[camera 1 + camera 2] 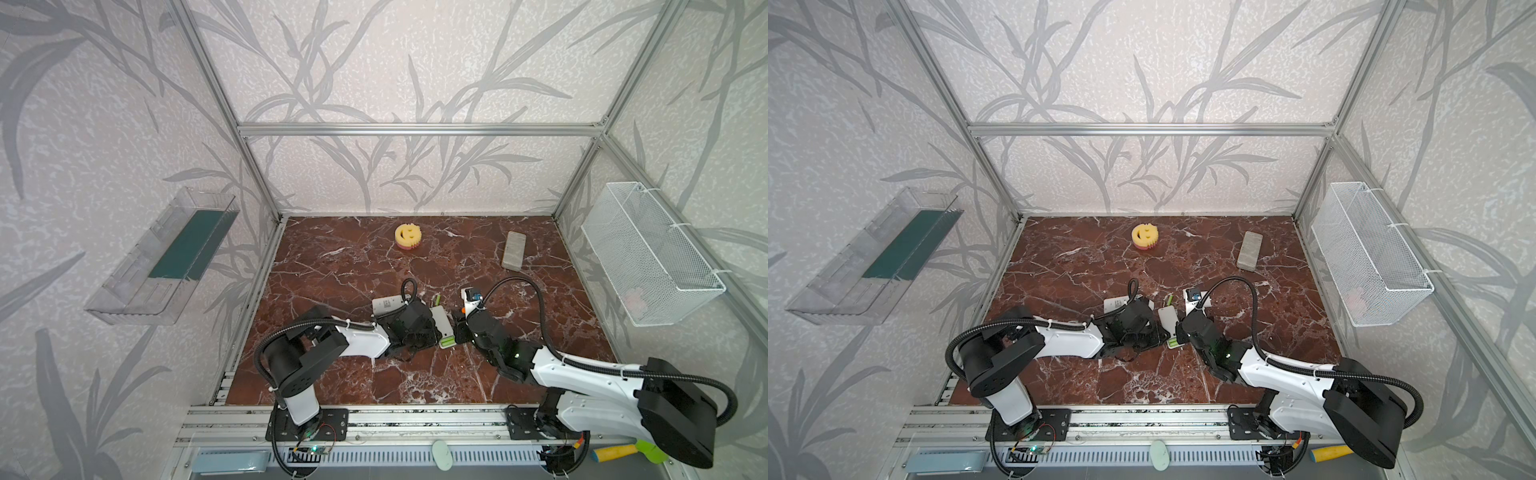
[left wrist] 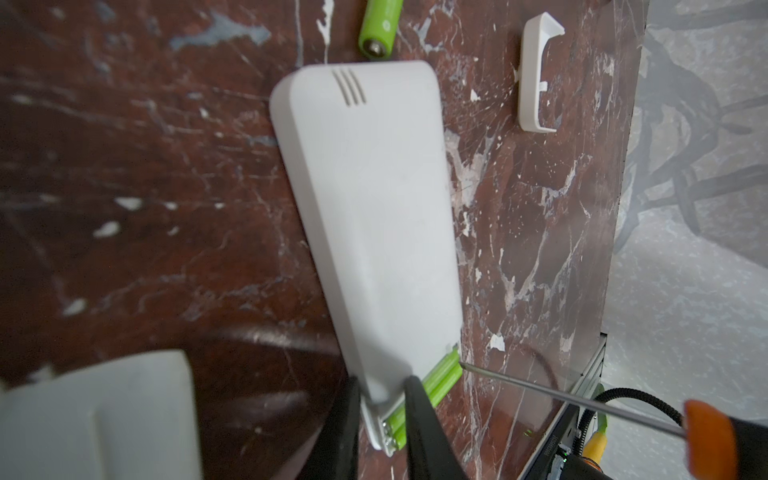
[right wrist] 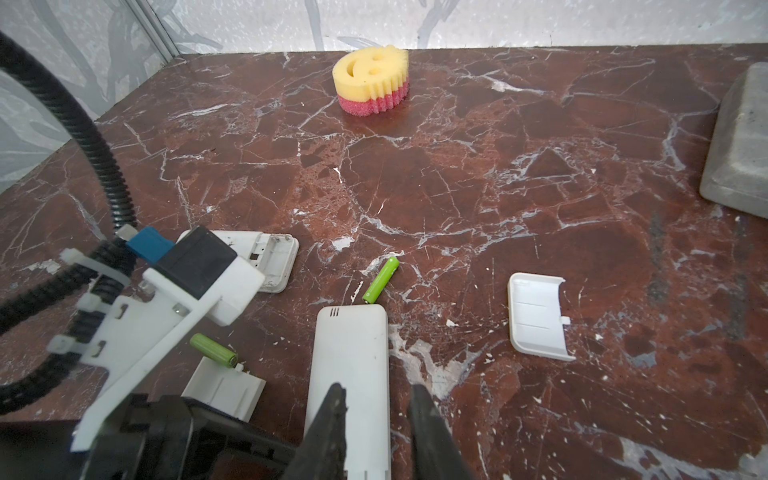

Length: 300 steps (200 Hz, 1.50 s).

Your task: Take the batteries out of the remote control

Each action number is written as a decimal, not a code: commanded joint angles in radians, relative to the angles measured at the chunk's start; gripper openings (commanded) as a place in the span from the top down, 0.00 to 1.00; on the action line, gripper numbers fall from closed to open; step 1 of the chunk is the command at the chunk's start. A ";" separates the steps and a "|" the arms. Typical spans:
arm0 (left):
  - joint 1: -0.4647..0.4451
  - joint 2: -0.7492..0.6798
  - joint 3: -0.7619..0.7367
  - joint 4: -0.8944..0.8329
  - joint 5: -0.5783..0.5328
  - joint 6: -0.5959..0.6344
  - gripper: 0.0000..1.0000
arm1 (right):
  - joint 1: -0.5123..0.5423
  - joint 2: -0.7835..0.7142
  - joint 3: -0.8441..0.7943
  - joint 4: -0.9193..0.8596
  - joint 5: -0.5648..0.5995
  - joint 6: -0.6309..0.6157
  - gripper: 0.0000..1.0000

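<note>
Left wrist view: left gripper (image 2: pixel 380 419) jaws pinching remote (image 2: pixel 370 216) end | right gripper (image 3: pixel 376 432) jaws narrow, holding screwdriver (image 2: pixel 582 405) | batteries (image 2: pixel 440 376) light, stiff, slick; pry at exposed ends.

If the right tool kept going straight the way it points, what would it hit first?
Probably the white remote, which lies right under and ahead of the right tool. Beyond its far end sits a loose green battery. How high the tool hovers is unclear.

Soft, even light filled the cell; the glossy red-brown marble tabletop (image 3: pixel 478 199) showed faint sheen, while the frame edges above it stayed sharp.
</note>
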 commanded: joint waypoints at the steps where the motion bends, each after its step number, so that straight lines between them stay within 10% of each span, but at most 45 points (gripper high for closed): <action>1: -0.008 0.044 -0.010 -0.018 0.004 -0.020 0.79 | 0.006 -0.016 -0.013 0.025 0.003 0.055 1.00; 170: -0.050 0.114 -0.069 0.110 0.056 -0.116 0.83 | 0.004 0.011 -0.169 0.190 0.116 0.562 1.00; 300: -0.049 0.171 -0.108 0.257 0.058 -0.180 0.85 | -0.030 -0.096 -0.199 0.177 0.046 0.722 1.00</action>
